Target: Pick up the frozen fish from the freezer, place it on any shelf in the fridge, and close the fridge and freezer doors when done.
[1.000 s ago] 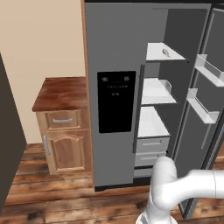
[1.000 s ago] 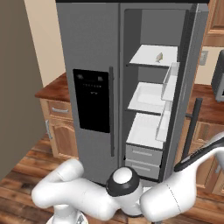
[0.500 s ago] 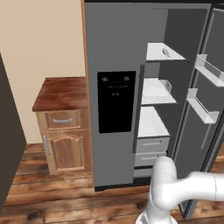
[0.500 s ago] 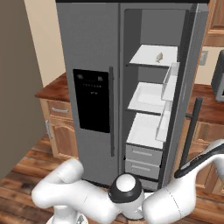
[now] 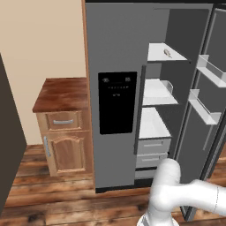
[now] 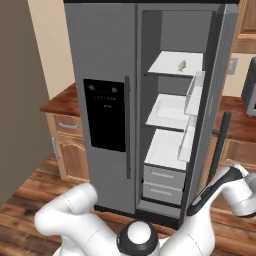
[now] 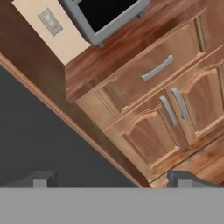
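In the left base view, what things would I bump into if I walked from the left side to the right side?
Small wooden cabinet with a dark-red top → closed grey door with the black dispenser panel → open compartment's flat white shelves → open grey door with clear inner bins.

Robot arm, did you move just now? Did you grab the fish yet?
The arm shifted only slightly: in the right base view its round joint sank a little lower. Nothing was grabbed or let go, and the gripper is open and empty, as before. The frozen fish stayed on the top shelf, the door with bins stayed open, and the dispenser door stayed shut.
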